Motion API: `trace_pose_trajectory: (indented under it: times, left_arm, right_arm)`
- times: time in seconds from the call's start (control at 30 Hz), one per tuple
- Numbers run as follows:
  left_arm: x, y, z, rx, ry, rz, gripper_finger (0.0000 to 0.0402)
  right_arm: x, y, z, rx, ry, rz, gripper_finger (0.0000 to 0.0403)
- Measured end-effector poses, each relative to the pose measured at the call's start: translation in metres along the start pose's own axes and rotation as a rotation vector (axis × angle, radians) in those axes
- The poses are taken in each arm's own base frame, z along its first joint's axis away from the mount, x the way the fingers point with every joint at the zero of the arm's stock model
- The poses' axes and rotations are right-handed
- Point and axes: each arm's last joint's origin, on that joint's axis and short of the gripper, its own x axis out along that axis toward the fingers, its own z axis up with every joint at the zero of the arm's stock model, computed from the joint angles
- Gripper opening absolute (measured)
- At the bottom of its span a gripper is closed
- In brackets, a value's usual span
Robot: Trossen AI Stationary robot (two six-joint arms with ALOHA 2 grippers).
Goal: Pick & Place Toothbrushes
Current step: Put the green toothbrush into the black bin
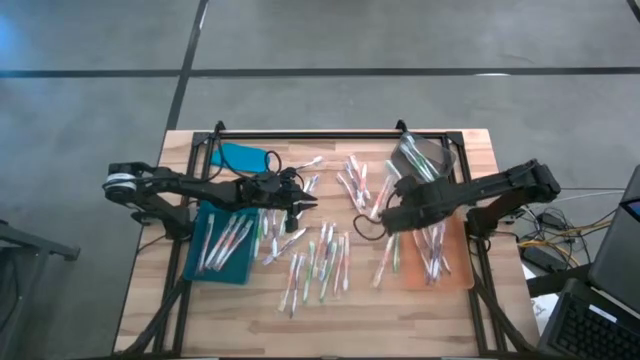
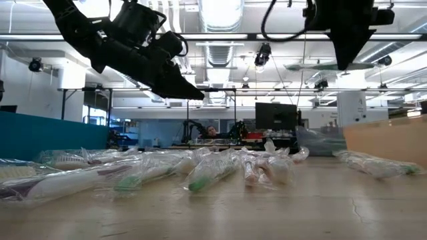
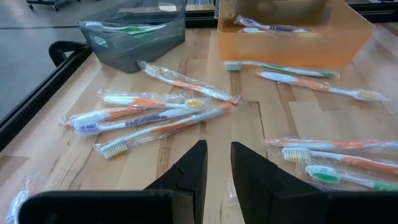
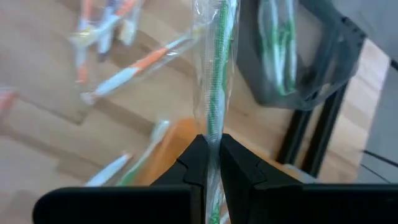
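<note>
— Looking at the right gripper (image 4: 209, 152) first: what is it doing?

— It is pinching a wrapped toothbrush with a green stripe (image 4: 214, 74) between fingers pressed nearly together; the brush is sticking straight out past the fingertips; the gripper is hanging above the wooden table (image 1: 400, 300), at the inner edge of the orange tray (image 1: 455, 275).

— And the left gripper (image 1: 305, 204)?

— It is hovering beside the teal tray (image 1: 205, 265), over the loose toothbrushes (image 1: 318, 262); its fingers (image 3: 193, 168) are standing slightly apart with nothing between them.

— Where are the other brushes lying?

— Most are lying scattered across the middle of the table in clear wrappers; some are resting in the teal tray, some in the orange one; a few green ones are sitting in the grey bin (image 3: 134, 37) at the far edge, just beside the orange tray.

— Anything else back there?

— A teal bin (image 1: 243, 157) is lying near the far left corner.
</note>
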Motion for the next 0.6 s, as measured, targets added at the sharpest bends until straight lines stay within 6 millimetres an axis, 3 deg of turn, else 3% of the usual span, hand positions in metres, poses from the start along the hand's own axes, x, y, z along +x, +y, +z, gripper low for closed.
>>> trace_pose_trajectory:
  times: [0.6]
  left_arm:
    - [0.0,0.0,0.0,0.0,0.0,0.0,0.0074]
  right_arm:
    - [0.068,-0.052,0.04,-0.176,0.151,-0.246,0.0022]
